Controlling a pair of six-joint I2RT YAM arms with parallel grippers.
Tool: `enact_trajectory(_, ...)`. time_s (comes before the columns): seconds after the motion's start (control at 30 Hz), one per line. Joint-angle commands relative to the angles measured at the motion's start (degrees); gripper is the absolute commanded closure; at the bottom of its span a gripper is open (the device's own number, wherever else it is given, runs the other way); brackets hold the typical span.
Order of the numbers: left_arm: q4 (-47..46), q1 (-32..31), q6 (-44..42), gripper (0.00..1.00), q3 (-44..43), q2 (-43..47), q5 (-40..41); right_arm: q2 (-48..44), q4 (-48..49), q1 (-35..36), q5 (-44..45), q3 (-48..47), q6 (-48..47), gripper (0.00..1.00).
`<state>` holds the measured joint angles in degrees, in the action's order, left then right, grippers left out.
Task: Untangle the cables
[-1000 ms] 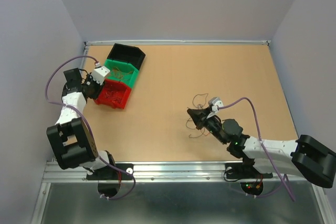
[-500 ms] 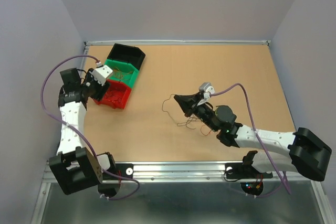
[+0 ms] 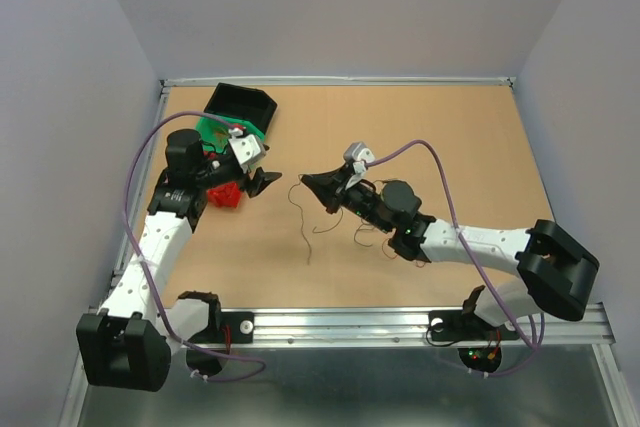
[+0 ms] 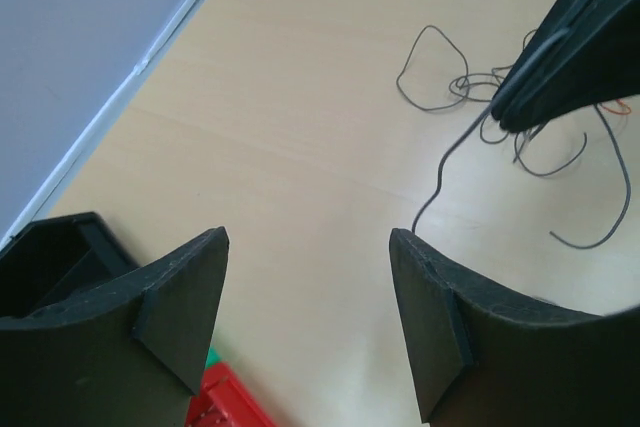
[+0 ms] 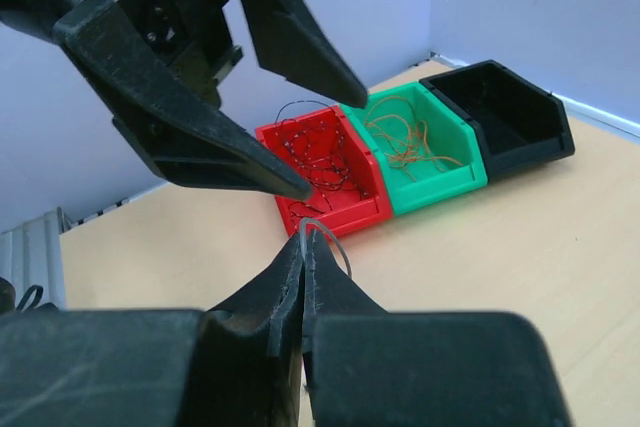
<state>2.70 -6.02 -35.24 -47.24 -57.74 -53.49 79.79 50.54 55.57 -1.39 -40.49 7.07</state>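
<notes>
Top external shows your right end effector pinching a thin dark wire; ease your wide-open left end effector onto it.

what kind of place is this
Likely a robot lab test cell: a light wooden tabletop boxed in by plain pale wall panels, a metal mounting rail at its near edge, and a row of red, green and black plastic sorting bins.

Tan table: cables lie just behind the right gripper; bins (red, green, black) beside the left gripper.
</notes>
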Motion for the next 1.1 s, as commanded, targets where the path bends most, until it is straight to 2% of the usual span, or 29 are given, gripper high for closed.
enact_trajectory(0.0, -11.3, -1.2, 6.1, 0.24, 2.4, -2.2, -4.5, 1.4, 1.0, 0.2, -3.1, -5.5, -2.1, 0.99)
enact_trajectory(0.1, -14.7, -2.6, 6.4, 0.25, 4.1, -3.9, -5.0, 2.6, 0.9, 0.2, -4.9, -6.8, -2.6, 0.99)
enact_trajectory(0.3, -14.2, -3.1, 4.3, 0.37, 5.5, -4.8, -9.2, 4.0, 0.5, 0.2, -6.8, -8.7, -2.6, 0.99)
enact_trajectory(0.5, -13.0, -3.1, 2.9, 0.36, 7.5, -1.6, -9.9, 4.4, 0.4, 0.2, -7.6, -9.2, -2.9, 1.0)
enact_trajectory(0.8, -3.1, -3.1, -6.3, 0.38, 7.7, 0.1, -16.4, 4.8, 0.3, 0.2, -11.2, -9.8, -3.4, 0.99)
enact_trajectory(0.93, -0.4, -3.1, -8.9, 0.33, 7.8, 0.3, -19.4, 5.5, 0.4, 0.2, -13.5, -10.4, -3.5, 1.0)
enact_trajectory(1.07, 0.1, -3.1, -8.5, 0.33, 6.6, -1.7, -20.9, 6.3, 0.5, 0.2, -15.9, -11.4, -3.2, 1.0)
